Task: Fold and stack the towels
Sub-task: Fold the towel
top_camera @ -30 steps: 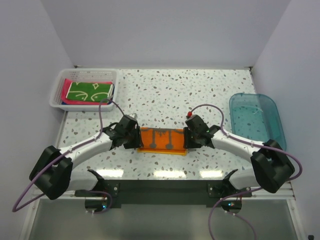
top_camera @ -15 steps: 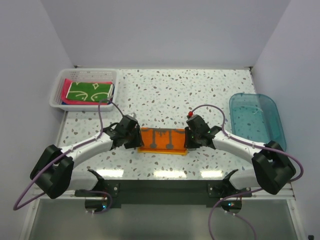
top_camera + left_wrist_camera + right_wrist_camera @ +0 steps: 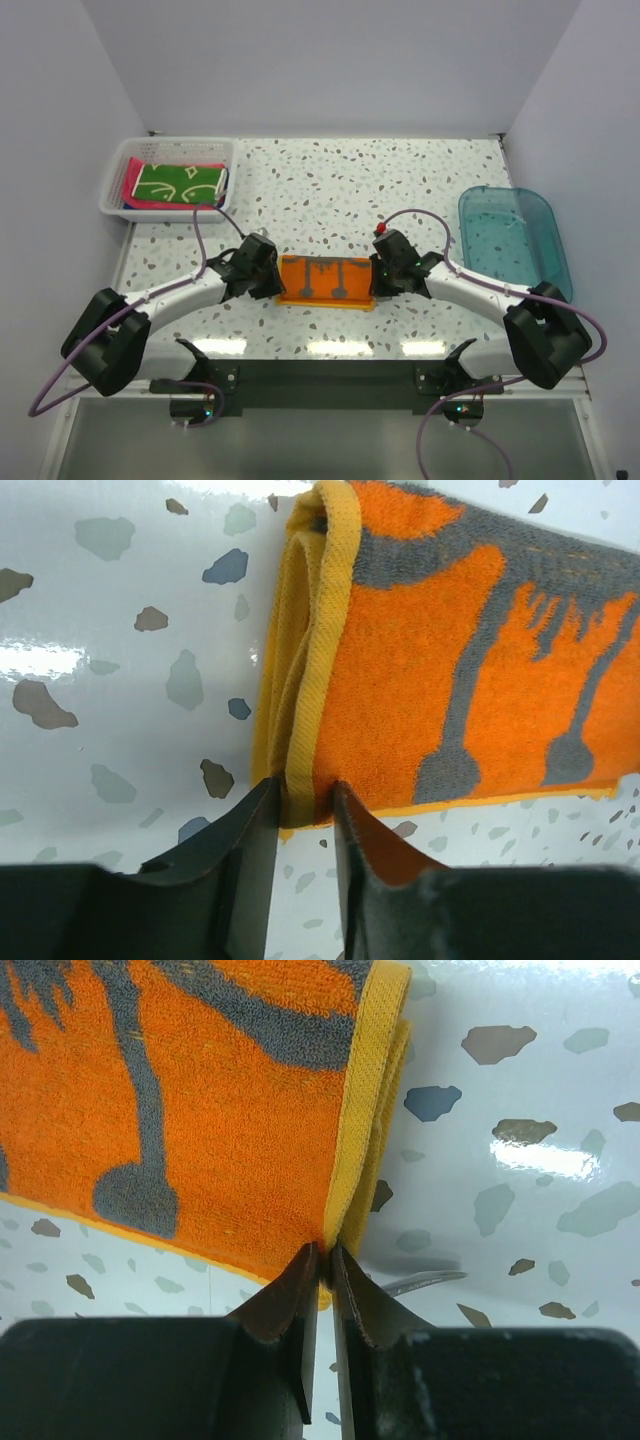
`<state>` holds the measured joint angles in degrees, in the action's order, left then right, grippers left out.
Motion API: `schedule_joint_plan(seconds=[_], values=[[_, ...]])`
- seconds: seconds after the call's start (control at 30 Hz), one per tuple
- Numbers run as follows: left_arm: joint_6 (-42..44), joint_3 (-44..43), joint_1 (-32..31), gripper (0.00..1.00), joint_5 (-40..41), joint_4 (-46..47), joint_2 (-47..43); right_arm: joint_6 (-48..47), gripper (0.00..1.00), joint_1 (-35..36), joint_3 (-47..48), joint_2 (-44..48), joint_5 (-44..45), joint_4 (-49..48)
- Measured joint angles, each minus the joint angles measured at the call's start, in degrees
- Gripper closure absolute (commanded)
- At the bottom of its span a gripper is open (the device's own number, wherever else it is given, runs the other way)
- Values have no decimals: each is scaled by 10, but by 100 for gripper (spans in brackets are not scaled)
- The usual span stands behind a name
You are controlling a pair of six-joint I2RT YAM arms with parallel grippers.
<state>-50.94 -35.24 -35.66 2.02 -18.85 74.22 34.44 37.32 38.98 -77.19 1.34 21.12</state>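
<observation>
**Technician A:** How far along is the task standing?

**Technician B:** The orange towel (image 3: 325,280) is lying doubled into a long band at the middle of the surface (image 3: 330,190), close to the near edge. The green towel (image 3: 180,183) is sitting folded on the pink towel (image 3: 133,180) inside the white basket (image 3: 115,190) at the far left corner. A blue towel's edge is showing under the pink towel. On that evidence, three towels are appearing stacked and one is mid-fold. At least one more fold and the transfer to the stack are remaining.

**Technician A:** What are the claws doing?

**Technician B:** The left claw (image 3: 300,800) is pinching the band's near left corner, with the yellow hem sitting between its narrow-set fingers. The right claw (image 3: 322,1260) is pinching the near right corner, its jaws nearly meeting on the hem.

**Technician A:** What room is available?

**Technician B:** Open speckled surface is showing beyond the band, toward the back wall. The blue tub (image 3: 510,240) is standing well apart at the right edge, and the basket is standing well apart on the left. The near edge is running just beside the towel, so a fold is probably needing to travel away from the arms or sideways. The layered hems are gaping slightly at both ends, so uneven lifting could be separating them.
</observation>
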Motion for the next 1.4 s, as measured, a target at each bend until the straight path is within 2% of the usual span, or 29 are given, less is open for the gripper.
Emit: schedule_joint_plan(seconds=[0.07,0.17,0.2,0.23,0.57,1.0,1.2,1.4], values=[[-4,3,0,73,0,0,5,0,89,0,0,0,0,0],[-6,4,0,85,0,0,9,-2,94,0,0,1,0,0],[-6,4,0,97,0,0,9,-3,100,0,0,2,1,1],[-6,4,0,100,0,1,9,-4,100,0,0,6,2,2],[-1,-39,-1,100,17,-32,6,-28,100,-1,46,35,14,57],[10,-66,-2,100,20,-83,-47,-43,100,-2,78,54,-5,126],[10,-41,-2,100,9,-64,-39,-44,100,-2,57,54,-14,112],[10,-2,-9,100,-9,-39,6,-33,98,-2,16,23,-39,71]])
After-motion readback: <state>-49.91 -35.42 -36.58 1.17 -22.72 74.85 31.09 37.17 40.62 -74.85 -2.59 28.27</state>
